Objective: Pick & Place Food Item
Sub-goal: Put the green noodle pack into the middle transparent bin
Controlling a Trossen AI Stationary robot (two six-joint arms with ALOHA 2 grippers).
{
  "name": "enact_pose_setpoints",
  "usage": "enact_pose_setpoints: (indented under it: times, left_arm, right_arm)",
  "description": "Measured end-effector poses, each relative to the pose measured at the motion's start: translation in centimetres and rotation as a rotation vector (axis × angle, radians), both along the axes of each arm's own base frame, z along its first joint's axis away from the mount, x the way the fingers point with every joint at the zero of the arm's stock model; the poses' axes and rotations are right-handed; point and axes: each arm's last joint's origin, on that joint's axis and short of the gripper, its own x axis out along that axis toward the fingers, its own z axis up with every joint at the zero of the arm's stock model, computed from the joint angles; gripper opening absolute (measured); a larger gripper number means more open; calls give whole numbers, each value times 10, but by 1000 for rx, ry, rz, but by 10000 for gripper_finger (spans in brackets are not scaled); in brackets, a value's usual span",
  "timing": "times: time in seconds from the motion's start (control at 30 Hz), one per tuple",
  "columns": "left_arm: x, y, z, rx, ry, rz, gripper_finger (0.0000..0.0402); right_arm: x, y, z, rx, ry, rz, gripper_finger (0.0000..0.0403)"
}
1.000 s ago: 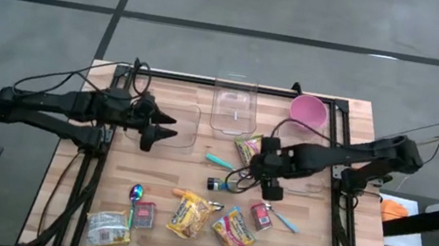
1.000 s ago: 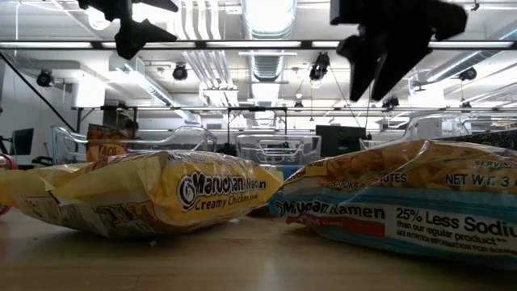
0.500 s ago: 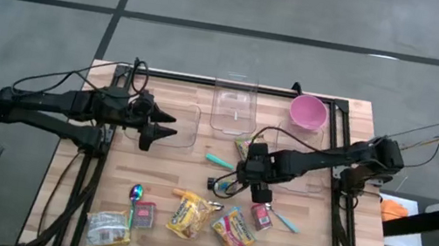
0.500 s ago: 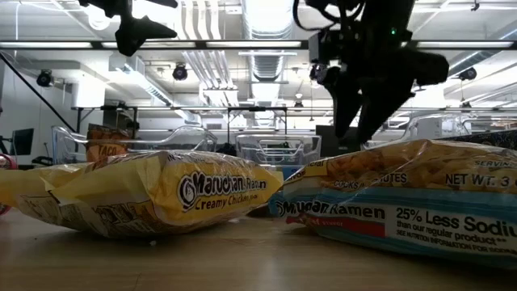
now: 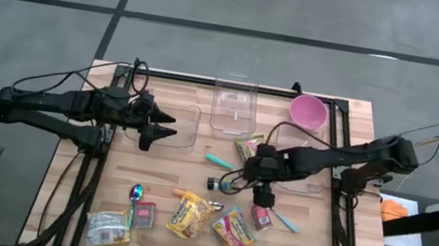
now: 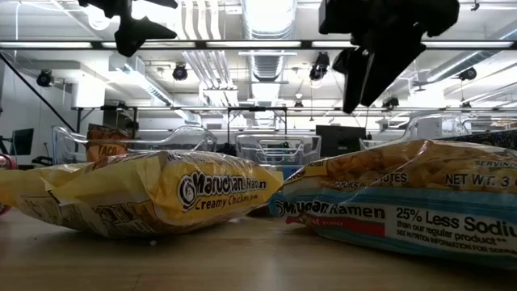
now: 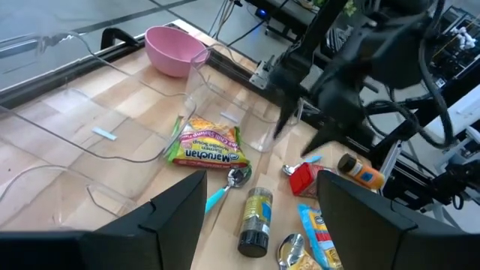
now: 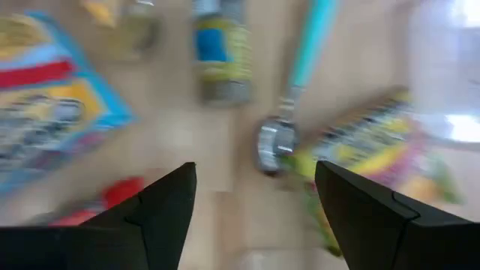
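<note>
1. Lying near the front edge, the yellow ramen packs (image 5: 191, 216) stay untouched on the table (image 5: 353, 118).
2. The right gripper (image 5: 263, 197) swings back to the right and now hangs just over the red can (image 5: 262, 217). Its fingers are apart and hold nothing.
3. It looks like it is choosing its food and has not grabbed any yet.
4. Farther back lies the green ramen packet (image 5: 246, 148).
5. The left gripper (image 5: 173, 128) waits at the far left, open, empty and unmoved.

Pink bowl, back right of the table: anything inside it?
Nothing visible in the pink bowl: the high view shows only its bare pink interior. In the left wrist view its near wall covers the bottom. A clear container stands beside it.
</note>
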Motion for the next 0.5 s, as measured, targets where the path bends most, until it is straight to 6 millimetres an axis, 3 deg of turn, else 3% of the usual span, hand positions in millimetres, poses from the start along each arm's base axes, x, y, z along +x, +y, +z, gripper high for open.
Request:
enact_pose_setpoints:
  times: [0.13,0.37,0.5]
  left_arm:
    - [0,0,0,1,0,1,258]
    - [0,0,0,3,3,8,258]
    - [0,0,0,-1,3,9,258]
  right_arm:
    - [-4,-5,-6,-117,3,56,271]
    - [-5,-6,-56,-179,136,67,271]
    - [-2,-7,-66,-280,100,86,256]
